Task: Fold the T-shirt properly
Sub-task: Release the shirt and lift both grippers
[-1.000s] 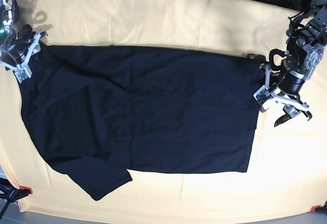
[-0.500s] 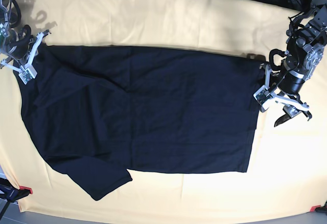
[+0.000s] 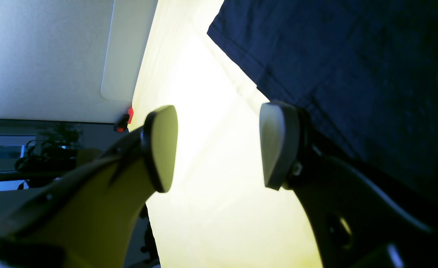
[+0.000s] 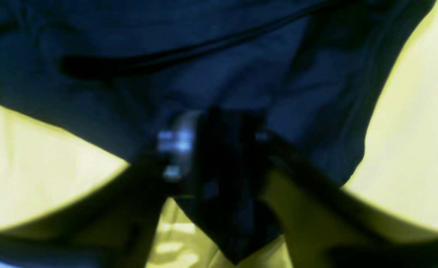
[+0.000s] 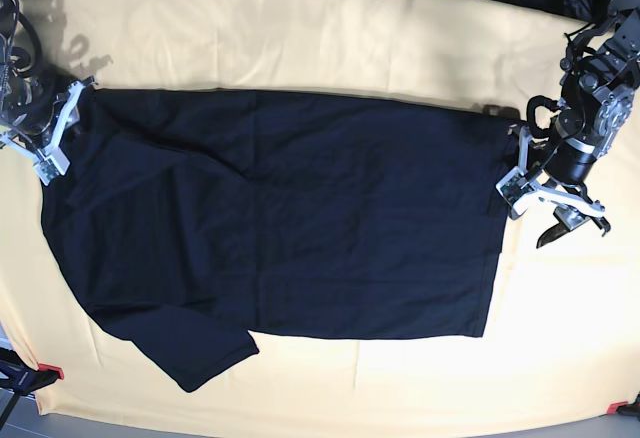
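I am looking at the T-shirt (image 5: 280, 218) lying spread flat across the middle of the tabletop (image 5: 300, 38), which is covered in yellow cloth; the shirt's long axis is running from the left edge of the base view toward the right edge, with one sleeve trailing toward the near left corner. Nothing is folded over yet, so I am judging the task to be at its start. The right claw (image 5: 45, 133) is sitting at the shirt's far left corner, right on the cloth's edge; in its wrist view dark fabric (image 4: 219, 74) is filling the frame and a bunched piece seems to be lying between the fingers, but the picture is too blurred for me to tell whether the claw is gripping it or standing apart. The left claw (image 3: 219, 149) is hanging partly open and empty just off the opposite end of the shirt, its fingers (image 3: 278, 145) beside the hem (image 3: 263, 74) with bare yellow cloth between them; the shirt is lying to that claw's inner side. Each arm is near its own end, so I am expecting a two-ended lift, and the left claw is needing to shift onto the hem first.
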`<state>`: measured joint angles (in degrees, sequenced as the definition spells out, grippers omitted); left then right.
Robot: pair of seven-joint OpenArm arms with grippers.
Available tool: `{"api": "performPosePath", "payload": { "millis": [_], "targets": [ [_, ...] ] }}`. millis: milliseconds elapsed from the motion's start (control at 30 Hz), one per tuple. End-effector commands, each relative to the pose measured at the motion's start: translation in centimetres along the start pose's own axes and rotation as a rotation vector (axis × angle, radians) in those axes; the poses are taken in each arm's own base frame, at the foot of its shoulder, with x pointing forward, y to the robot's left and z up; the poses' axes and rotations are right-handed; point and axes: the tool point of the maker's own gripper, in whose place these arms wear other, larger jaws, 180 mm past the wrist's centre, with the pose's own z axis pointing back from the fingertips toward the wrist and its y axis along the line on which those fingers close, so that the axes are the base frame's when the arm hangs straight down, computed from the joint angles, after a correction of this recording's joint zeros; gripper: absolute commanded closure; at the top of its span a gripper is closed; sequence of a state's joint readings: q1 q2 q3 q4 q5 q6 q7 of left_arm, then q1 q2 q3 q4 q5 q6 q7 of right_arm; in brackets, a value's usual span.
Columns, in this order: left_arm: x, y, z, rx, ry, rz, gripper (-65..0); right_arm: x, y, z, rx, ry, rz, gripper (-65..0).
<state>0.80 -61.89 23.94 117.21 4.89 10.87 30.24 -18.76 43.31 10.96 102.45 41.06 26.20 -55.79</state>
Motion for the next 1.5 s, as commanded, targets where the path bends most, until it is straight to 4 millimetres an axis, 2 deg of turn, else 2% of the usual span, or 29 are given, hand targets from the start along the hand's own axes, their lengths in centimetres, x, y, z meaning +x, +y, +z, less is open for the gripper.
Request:
{"api": "performPosePath", "payload": {
  "millis": [0,133,333,433,467,600,833,1067,1267,1300,1333,1400,1433,1467],
  "targets": [
    [0.5,1.6,0.1,0.042,-0.019,-0.02,-35.4,1.0,-0.6,0.7,-0.004,-0.03,0.018,-28.7],
    [0.5,1.6,0.1,0.042,-0.02,-0.021,-35.4,0.9,0.0,0.4,0.043,-0.044,-0.024,-28.7],
    [0.5,1.6,0.1,0.042,-0.019,-0.021,-35.4,-1.7,-0.4,-0.9,0.098,0.0,-0.128,-28.7],
    [0.5,1.6,0.1,0.042,-0.019,-0.021,-35.4,-2.2,-0.7,-1.1,0.094,0.015,-0.139,-27.2],
    [0.5,1.6,0.1,0.043,-0.019,-0.021,-35.4,-2.2,-0.6,-1.1,0.097,0.013,-0.135,-23.3],
    [0.5,1.6,0.1,0.042,-0.019,-0.021,-35.4,-1.6,-0.5,-1.0,0.111,-0.002,-0.103,0.0],
    [0.5,1.6,0.1,0.043,-0.019,-0.021,-35.4,0.8,-1.7,-0.7,0.085,-0.058,-0.092,0.0],
    [0.5,1.6,0.1,0.043,-0.019,-0.021,-35.4,3.2,-5.0,-0.1,-0.049,-0.08,-0.057,0.0],
    [0.5,1.6,0.1,0.043,-0.02,-0.021,-35.4,3.5,-6.4,0.0,-0.132,-0.105,-0.009,0.0],
    [0.5,1.6,0.1,0.043,-0.019,-0.021,-35.4,3.5,-6.5,0.0,-0.137,-0.104,-0.015,-0.9],
    [0.5,1.6,0.1,0.043,-0.019,-0.021,-35.4,3.5,-6.6,0.0,-0.139,-0.105,-0.018,-8.3],
    [0.5,1.6,0.1,0.043,-0.019,-0.022,-34.8,3.4,-6.6,0.1,-0.139,-0.098,-0.017,-27.7],
    [0.5,1.6,0.1,0.043,-0.018,-0.023,-31.3,3.3,-6.7,0.1,-0.14,-0.089,-0.014,-36.2],
    [0.3,1.7,0.2,0.047,-0.013,-0.033,-25.2,3.3,-6.6,0.2,-0.137,-0.078,0.0,-40.2]
  ]
}}
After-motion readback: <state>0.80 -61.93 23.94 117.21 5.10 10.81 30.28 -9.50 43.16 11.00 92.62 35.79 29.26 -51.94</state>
